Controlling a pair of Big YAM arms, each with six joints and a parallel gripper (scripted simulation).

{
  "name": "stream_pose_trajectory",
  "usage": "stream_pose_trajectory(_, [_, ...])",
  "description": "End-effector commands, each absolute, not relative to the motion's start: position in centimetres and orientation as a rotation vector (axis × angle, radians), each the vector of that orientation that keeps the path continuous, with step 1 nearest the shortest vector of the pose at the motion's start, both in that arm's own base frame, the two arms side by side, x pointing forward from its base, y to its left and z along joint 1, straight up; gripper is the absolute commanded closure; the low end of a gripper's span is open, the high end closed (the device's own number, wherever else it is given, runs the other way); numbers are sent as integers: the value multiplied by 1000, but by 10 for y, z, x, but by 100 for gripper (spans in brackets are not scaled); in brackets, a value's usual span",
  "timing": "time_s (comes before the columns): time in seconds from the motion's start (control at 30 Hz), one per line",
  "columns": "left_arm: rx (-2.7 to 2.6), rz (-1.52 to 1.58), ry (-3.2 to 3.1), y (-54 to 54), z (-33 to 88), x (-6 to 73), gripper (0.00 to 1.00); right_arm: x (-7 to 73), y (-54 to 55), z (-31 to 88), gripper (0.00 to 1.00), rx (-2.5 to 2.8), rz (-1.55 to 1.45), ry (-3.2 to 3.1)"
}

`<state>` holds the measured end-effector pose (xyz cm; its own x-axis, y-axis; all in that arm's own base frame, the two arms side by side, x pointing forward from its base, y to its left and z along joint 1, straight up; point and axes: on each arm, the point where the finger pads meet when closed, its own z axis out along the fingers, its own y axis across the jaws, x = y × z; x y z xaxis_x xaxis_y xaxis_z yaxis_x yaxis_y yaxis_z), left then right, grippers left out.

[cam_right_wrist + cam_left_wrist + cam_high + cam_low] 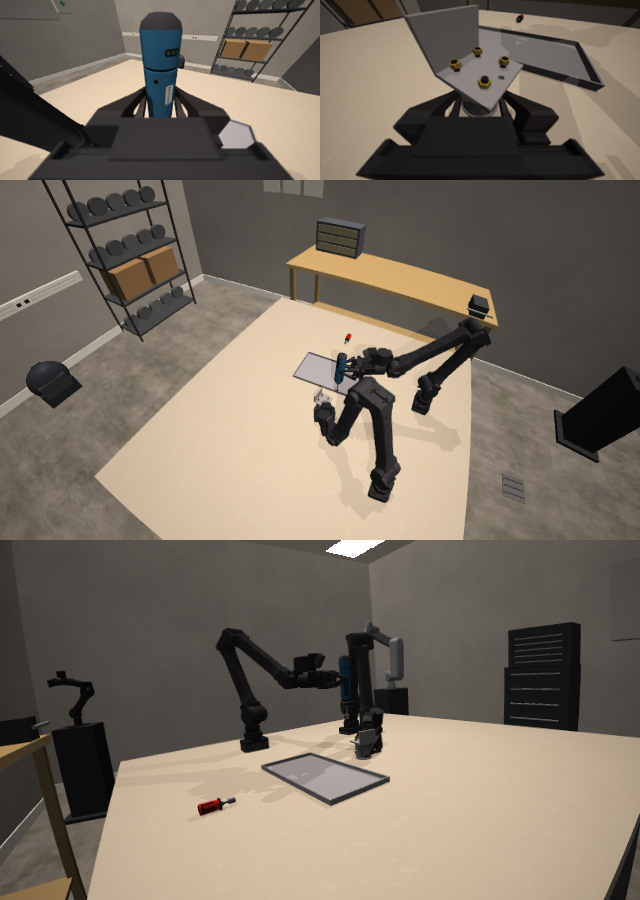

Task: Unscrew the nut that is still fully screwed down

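Two held inside tabletop edges: heavy-looking, long dark blue driver [340,362] [344,667] [162,76], mid-barrel in right gripper [344,372] [342,681] [160,89]; stiff grey cylindrical module [363,755] [478,109], sides in left gripper [324,404] [369,751] [480,90].

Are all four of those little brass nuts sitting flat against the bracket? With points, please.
No, only the nearest nut [482,83] does; the other three stand raised.
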<state>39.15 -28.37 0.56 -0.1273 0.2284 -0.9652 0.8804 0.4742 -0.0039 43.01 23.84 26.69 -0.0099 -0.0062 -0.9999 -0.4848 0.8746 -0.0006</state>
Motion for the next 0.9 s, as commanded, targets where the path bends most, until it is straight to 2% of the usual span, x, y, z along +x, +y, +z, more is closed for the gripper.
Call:
stream_pose_trajectory(0.0, [978,-751,1587,-291,20,391,41,450,243,343,58,-344,419,1389])
stream_pose_trajectory(0.87, [978,-751,1587,-291,20,391,41,466,252,339,58,-347,418,1399])
